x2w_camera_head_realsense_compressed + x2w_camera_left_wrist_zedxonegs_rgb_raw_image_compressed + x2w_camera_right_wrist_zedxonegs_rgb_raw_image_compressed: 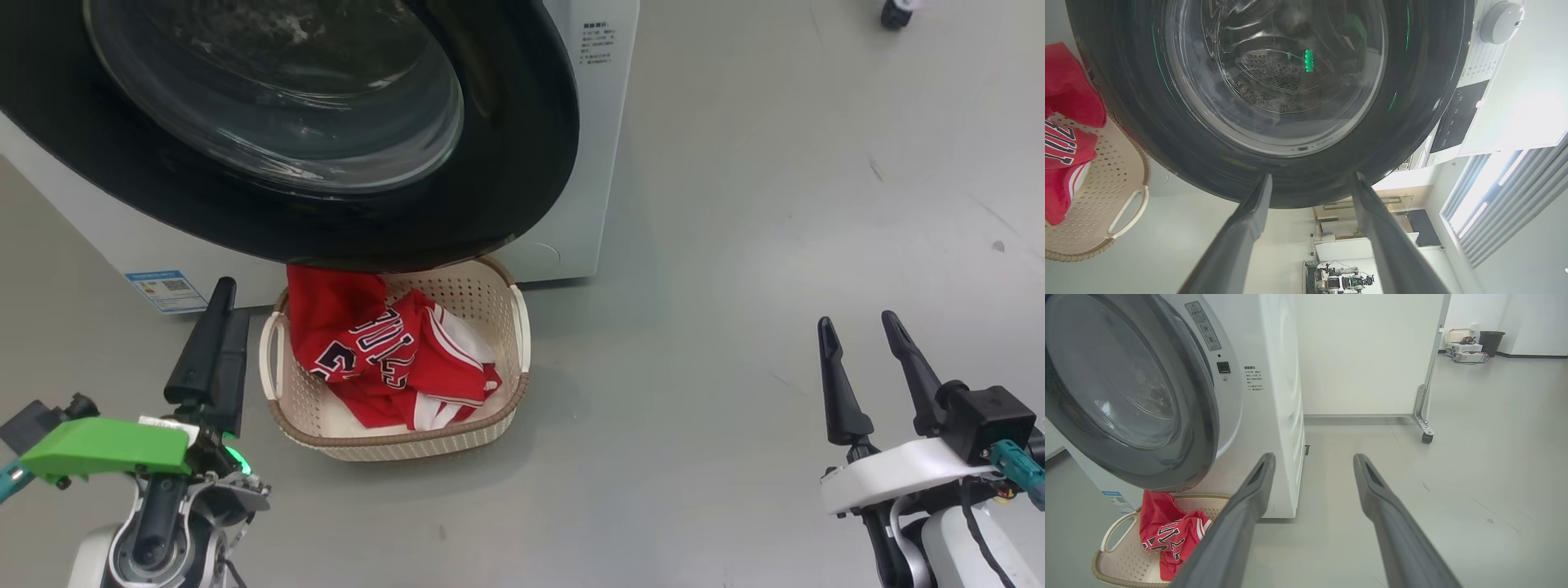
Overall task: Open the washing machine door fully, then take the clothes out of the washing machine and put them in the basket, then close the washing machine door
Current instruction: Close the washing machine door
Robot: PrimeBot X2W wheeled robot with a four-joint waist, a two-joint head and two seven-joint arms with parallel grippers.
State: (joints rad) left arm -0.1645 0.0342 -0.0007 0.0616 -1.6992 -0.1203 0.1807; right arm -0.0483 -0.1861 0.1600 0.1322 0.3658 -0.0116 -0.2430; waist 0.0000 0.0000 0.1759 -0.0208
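Glossy black-rimmed round glass washing machine door point(1274, 102) stands swung out straight ahead of the nearer left hand point(1312, 175), which is spread and empty. The right hand point(857, 320), also spread, sits well apart. Red jersey clothes point(384, 359) lie in the cream perforated plastic basket point(408, 447) beneath the door.

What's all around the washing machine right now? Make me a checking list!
Surface: grey floor, a few scuffs.
Job's things: red Bulls clothes lie in the cream basket, below the washing machine door; the door is not latched.
Clutter: boxes by the far wall.
Hands: left hand open, facing the door; right hand open, holding nothing.
Cables: black cable at the right wrist.
Surroundings: wheeled partition, dark bin.
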